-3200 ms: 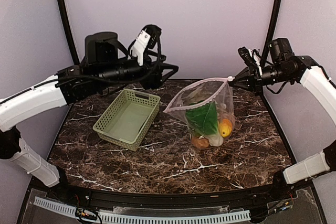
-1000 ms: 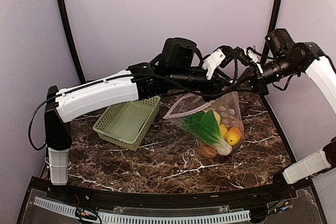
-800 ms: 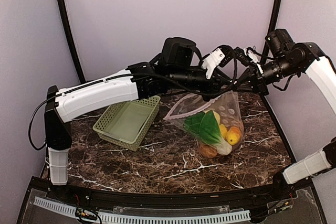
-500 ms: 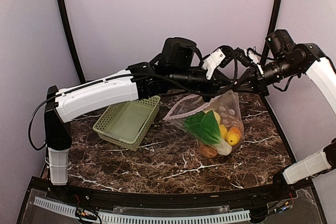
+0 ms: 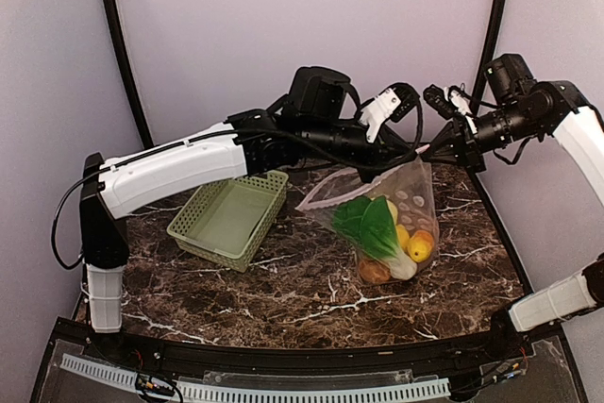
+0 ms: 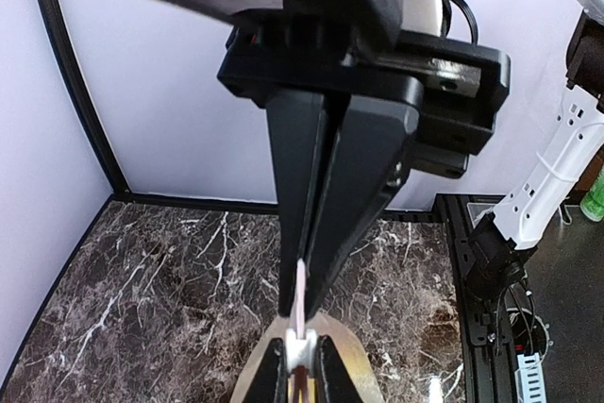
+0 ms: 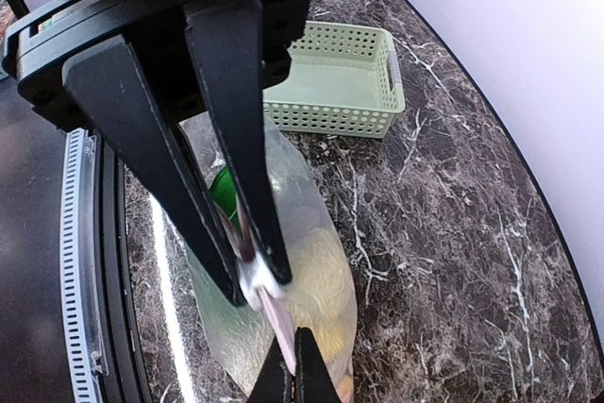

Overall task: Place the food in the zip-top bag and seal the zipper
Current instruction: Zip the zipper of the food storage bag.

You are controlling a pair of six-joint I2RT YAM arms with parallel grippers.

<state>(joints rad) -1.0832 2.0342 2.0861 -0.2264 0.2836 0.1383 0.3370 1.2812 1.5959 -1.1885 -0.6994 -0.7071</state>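
The left arm (image 5: 179,169) rises from its base at the near left corner of the bench (image 5: 283,280). It bends there and stretches a long white link and then a black forearm up and to the right, across the far half of the bench. The right arm (image 5: 578,134) climbs from the near right corner along the right edge, then folds inward so its wrist points left, toward the other wrist.

Right of the bench's middle hangs the zip-top bag (image 5: 408,197), clear with white dots, and its lower end appears to rest on the marble. The food sits in the bottom of it:
- a brown potato (image 5: 374,271) lowest
- a yellow piece (image 5: 418,250) and an orange piece (image 5: 426,236) to the right
- the bok choy (image 5: 373,224) leaning above them, its green leaves uppermost

A light green lattice basket (image 5: 231,217) stands to the left of the bag, apart from it, under the left forearm.

Farther back and higher, both wrists meet at the bag's top right corner. The zipper (image 5: 326,191) runs down-left from there, and the mouth gapes along that stretch. The left pincer (image 6: 302,304) has its fingers drawn together on the pinkish-white zipper strip. Just beside it, the right pincer (image 7: 255,280) is clamped on the zipper's end at the corner and holds the bag up.
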